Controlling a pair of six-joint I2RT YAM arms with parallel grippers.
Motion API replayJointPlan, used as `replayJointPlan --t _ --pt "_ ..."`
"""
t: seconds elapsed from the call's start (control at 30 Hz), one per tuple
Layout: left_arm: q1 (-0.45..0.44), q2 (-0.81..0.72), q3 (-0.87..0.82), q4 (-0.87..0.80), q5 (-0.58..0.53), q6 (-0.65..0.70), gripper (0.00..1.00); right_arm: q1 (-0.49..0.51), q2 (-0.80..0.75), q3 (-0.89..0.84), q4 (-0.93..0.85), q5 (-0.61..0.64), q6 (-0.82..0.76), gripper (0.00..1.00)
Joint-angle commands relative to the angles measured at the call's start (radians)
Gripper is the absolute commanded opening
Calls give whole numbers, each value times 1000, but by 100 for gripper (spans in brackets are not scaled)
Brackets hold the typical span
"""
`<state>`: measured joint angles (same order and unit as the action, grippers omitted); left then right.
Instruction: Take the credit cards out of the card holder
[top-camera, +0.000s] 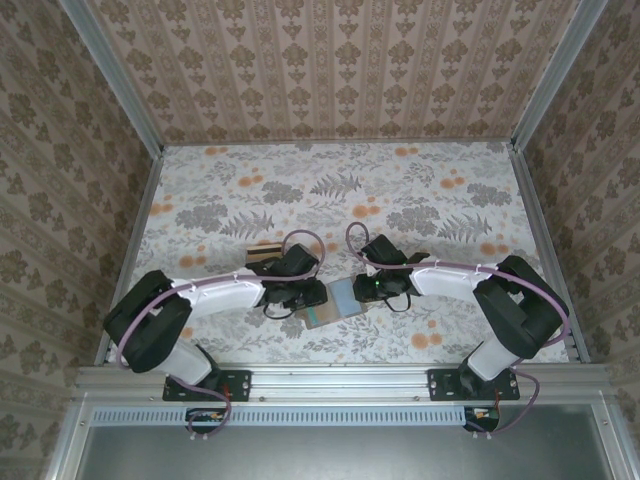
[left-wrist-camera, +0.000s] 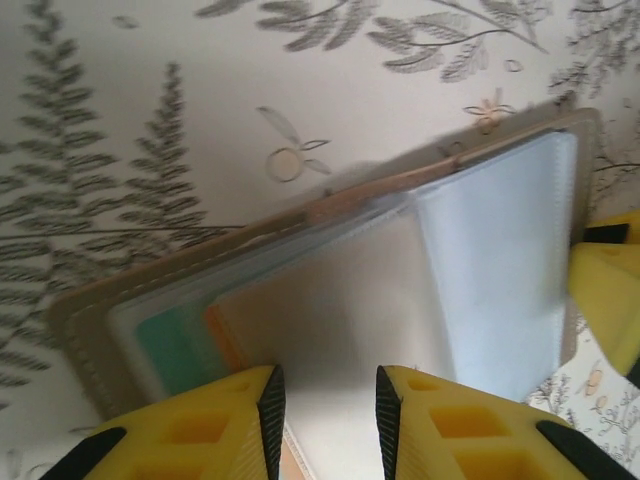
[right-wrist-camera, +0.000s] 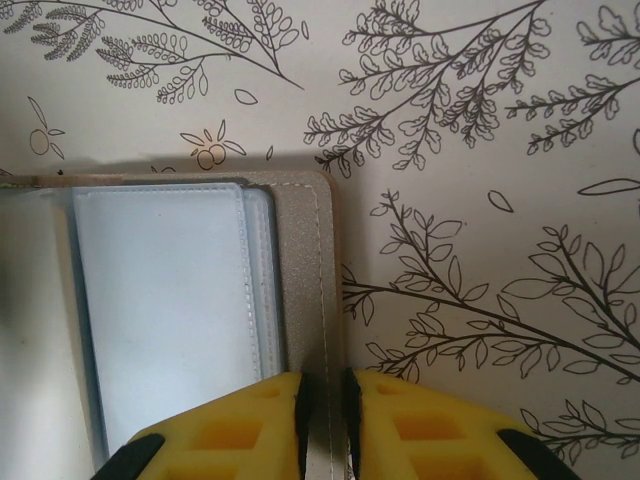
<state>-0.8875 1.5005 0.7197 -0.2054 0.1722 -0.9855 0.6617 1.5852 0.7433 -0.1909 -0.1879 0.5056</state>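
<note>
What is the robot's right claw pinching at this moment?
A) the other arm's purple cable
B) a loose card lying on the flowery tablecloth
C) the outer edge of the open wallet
C: in the right wrist view the right gripper clamps the grey-brown border of the open card holder between its yellow fingers.
</note>
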Motion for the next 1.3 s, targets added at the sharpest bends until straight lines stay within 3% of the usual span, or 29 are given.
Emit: replayJointPlan --t 0.0,0.33,0.77,1.27 --pt "-12 15 29 18 33 47 33 24 17 -35 -16 -36 21 22" --pt "-13 -20 23 30 32 64 38 25 22 -33 -11 -39 23 22" --pt "-15 144 180 57 129 134 35 21 -29 -50 -18 -23 39 23" --pt "-9 119 301 -27 85 169 34 -11 -151 -74 -63 19 50 29"
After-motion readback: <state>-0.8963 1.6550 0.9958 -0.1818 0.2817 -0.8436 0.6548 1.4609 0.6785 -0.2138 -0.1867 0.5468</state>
